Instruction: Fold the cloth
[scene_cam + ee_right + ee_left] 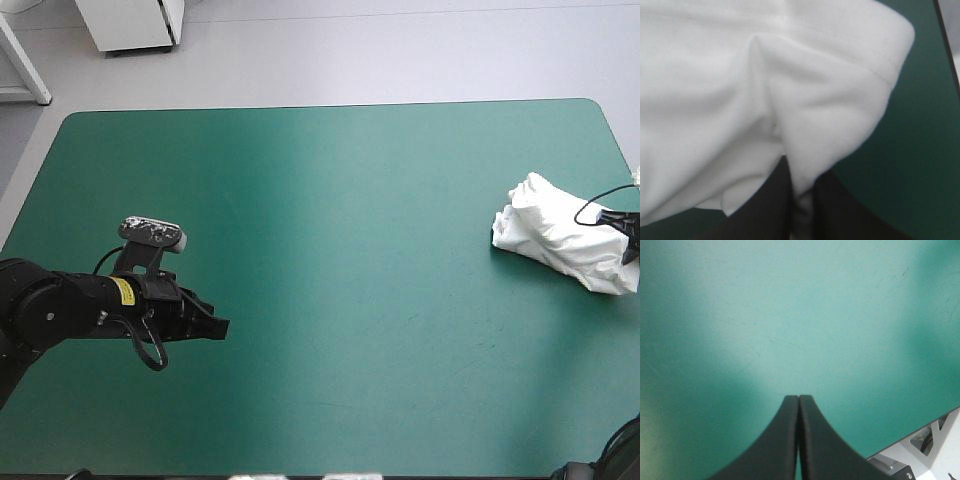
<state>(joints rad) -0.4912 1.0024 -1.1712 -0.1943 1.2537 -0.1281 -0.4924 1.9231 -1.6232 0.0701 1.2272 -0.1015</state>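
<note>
While the T-shirt lies bunched nr the bench's right edge, right claw is clamped on it. Left claw sits pressed together over teal-green cover

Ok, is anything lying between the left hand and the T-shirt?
No. In the high view, only bare teal-green cover stretches from the left hand to the crumpled T-shirt near the right edge.

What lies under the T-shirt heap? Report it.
Only the teal-green cover shows around the T-shirt; what lies beneath the heap is hidden. The right gripper is shut on a fold at its edge.
</note>
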